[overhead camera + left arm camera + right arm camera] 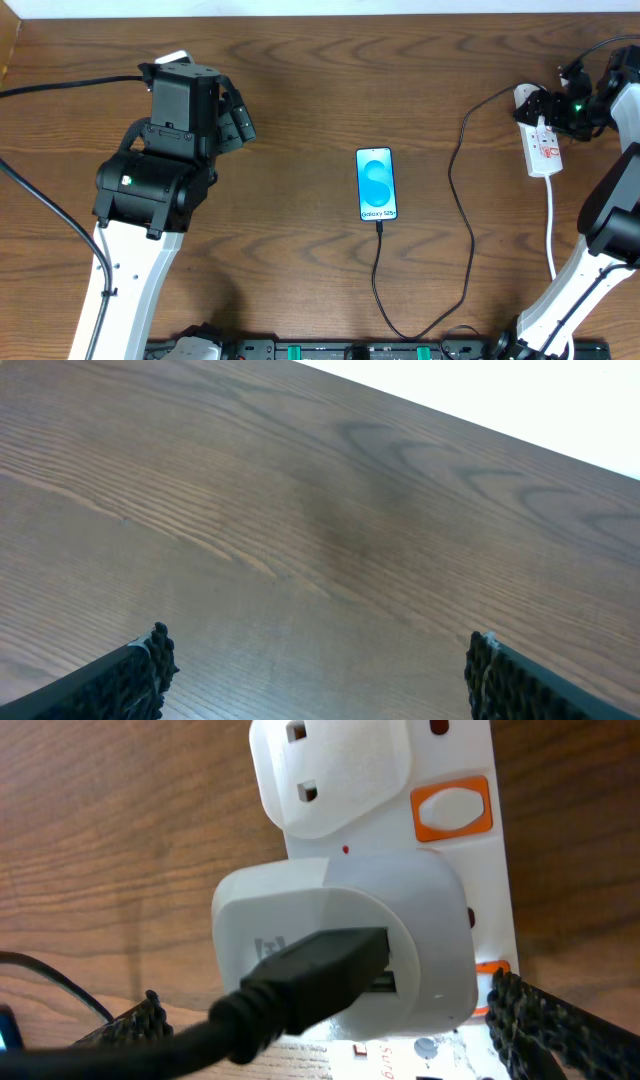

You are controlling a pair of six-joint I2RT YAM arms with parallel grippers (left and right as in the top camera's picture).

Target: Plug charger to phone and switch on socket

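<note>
The phone [375,184] lies face up mid-table, its blue screen lit. The charger's black cable [470,250] runs from the phone's near end, loops toward the front edge, then climbs to the socket [545,150] at the far right. In the right wrist view the charger's white plug head [420,935] sits in the socket [455,760], with the black connector [320,965] pushed into it. My right gripper [325,1010] [533,108] is open, one finger on each side of the plug head. An orange switch [452,807] shows beside it. My left gripper [320,675] [242,118] hangs open over bare wood at the left.
The socket's thick white cord [551,225] runs toward the front edge along the right arm. A black cable [70,88] trails from the left arm to the left edge. The table's far edge [480,420] lies just beyond the left gripper.
</note>
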